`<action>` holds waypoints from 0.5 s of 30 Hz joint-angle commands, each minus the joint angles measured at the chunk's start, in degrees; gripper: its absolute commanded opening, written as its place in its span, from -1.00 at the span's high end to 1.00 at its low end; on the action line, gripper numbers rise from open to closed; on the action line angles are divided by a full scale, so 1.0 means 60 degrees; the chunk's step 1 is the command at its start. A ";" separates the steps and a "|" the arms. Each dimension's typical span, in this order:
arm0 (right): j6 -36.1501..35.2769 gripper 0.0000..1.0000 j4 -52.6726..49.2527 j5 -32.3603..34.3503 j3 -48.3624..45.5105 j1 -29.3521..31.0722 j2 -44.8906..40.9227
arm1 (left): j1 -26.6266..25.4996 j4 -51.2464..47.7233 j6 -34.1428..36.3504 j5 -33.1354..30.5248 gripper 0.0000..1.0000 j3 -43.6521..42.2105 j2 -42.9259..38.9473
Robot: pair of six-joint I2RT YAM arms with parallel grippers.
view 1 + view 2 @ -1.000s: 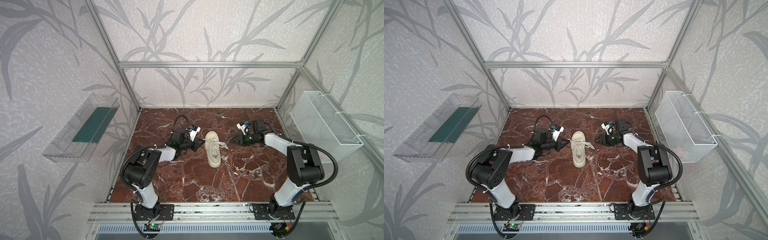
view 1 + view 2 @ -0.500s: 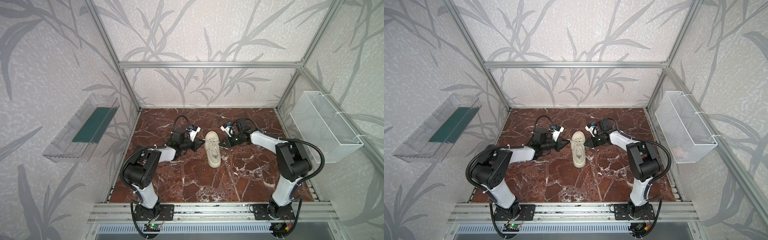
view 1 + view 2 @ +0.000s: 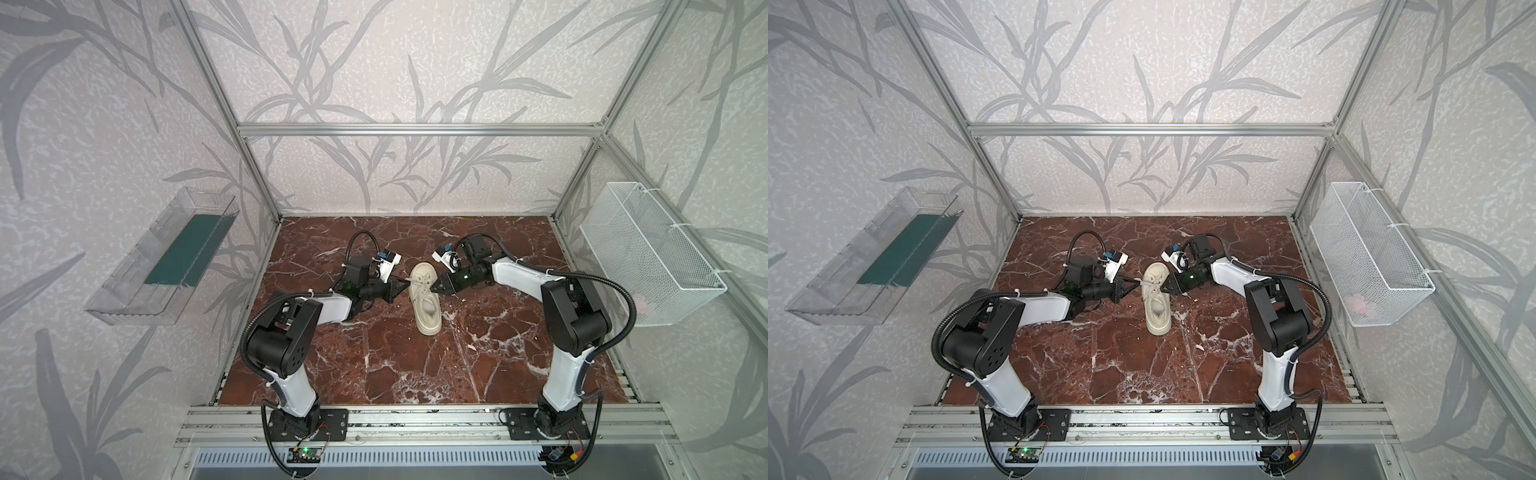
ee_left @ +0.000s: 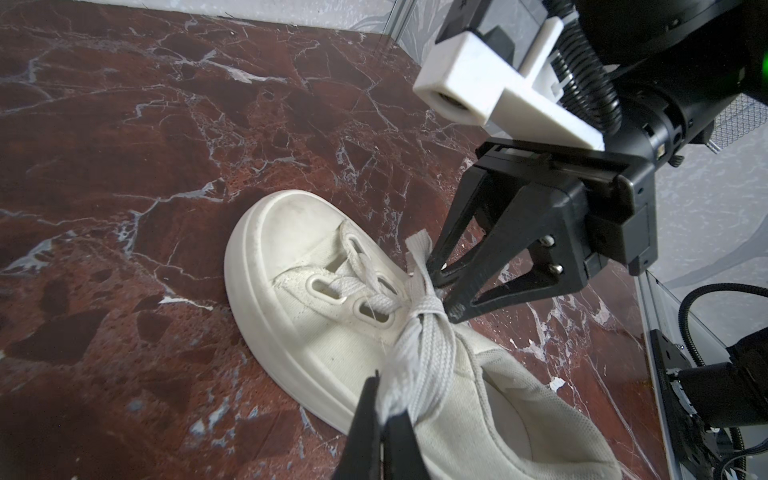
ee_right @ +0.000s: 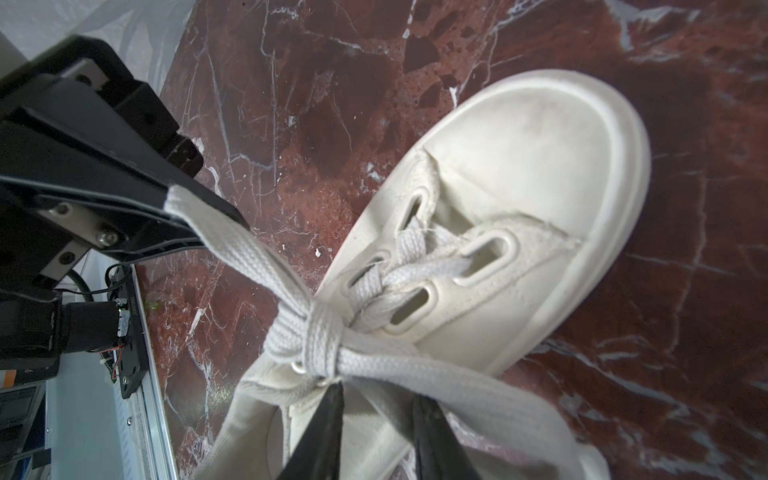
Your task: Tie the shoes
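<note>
The right claw [image 3: 434, 286] has swung in from well out on its own side over the last second. It now sits at the lacing of the cream low-top sneaker with the thick chunky sole [image 3: 424, 299], so both arms meet over the shoe. The left claw [image 4: 382, 415] has not moved in that time and is clamped shut on a strand of the flat cream laces [image 4: 419, 365], holding it taut away from the shoe. In the right wrist view a crossed wrap of lace [image 5: 320, 340] is already cinched over the eyelets. The right claw's jaws stand narrowly parted just beside it, and a broad strand runs past one finger. I cannot tell whether any lace lies between them yet. My reading is that the first crossing is made and the right arm has come in to take the other strand, so that a loop or a tightening pull can follow. The sneaker lies flat in the middle of the red-brown marble-patterned desk [image 3: 374, 365], toe toward the back wall. Pale walls printed with grey leaves [image 3: 395, 75] close in the cell behind an aluminium frame. A clear plastic tray with a green insert [image 3: 166, 257] hangs on one side and a white wire basket [image 3: 648, 257] on the other.
</note>
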 commanded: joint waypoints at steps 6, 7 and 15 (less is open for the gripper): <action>-0.0539 0.66 -0.0893 0.0315 0.0464 0.0230 0.0267 | 0.0039 0.0156 0.0076 0.0077 1.00 0.0026 -0.0159; -0.0511 0.76 -0.0883 0.0370 0.0448 0.0230 0.0230 | 0.0039 0.0152 0.0076 0.0062 1.00 0.0013 -0.0164; -0.0380 1.00 -0.0928 0.0477 0.0324 0.0219 -0.0353 | 0.0105 -0.0501 0.0483 -0.0217 1.00 0.0038 -0.0571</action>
